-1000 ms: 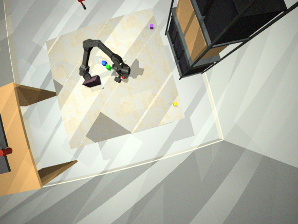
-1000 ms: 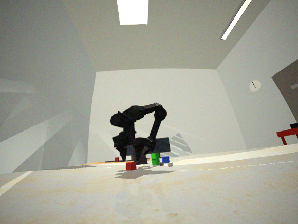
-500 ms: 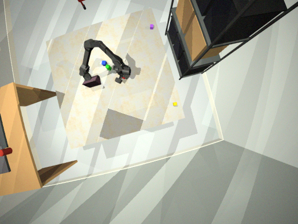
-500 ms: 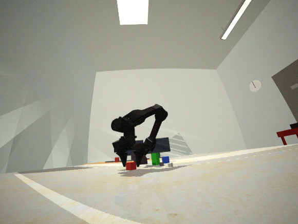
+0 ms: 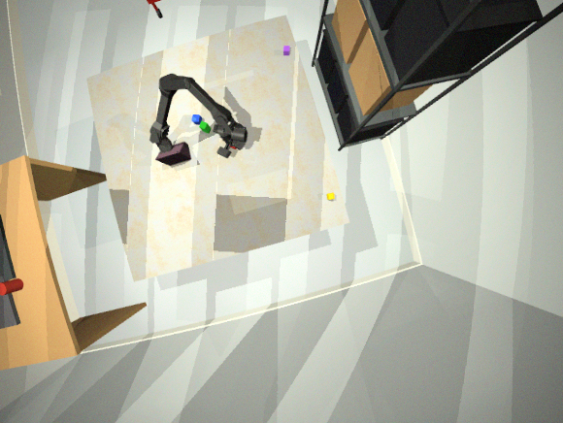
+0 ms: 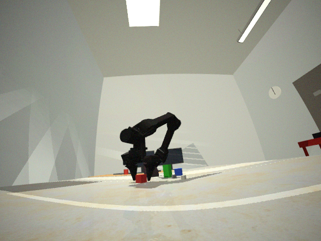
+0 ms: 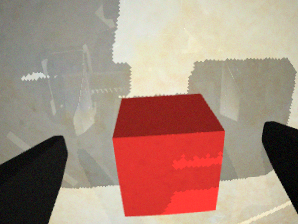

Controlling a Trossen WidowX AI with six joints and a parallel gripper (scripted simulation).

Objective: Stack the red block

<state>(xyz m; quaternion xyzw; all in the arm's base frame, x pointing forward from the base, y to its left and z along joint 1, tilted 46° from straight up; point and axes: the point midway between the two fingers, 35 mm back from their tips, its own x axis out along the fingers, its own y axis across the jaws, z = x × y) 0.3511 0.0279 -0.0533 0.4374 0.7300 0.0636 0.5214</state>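
Note:
The red block [image 5: 234, 147] [image 6: 141, 178] [image 7: 169, 170] sits flat on the floor mat, mostly hidden under the arm in the top view. My gripper [image 6: 141, 180] [image 7: 165, 138] is open and low around the red block. One finger stands on each side, with a visible gap to both sides of the block in the wrist view. The green tower [image 5: 205, 127] [image 6: 167, 171] stands upright, a short way from the gripper towards the blue block. It is out of the wrist view.
A blue block [image 5: 196, 118] [image 6: 178, 171] lies close beside the green tower. A small grey cube [image 6: 174, 176] and a small white cube [image 6: 184, 177] lie near it. A purple block [image 5: 286, 50] and a yellow block [image 5: 331, 196] lie far off near the mat's edges.

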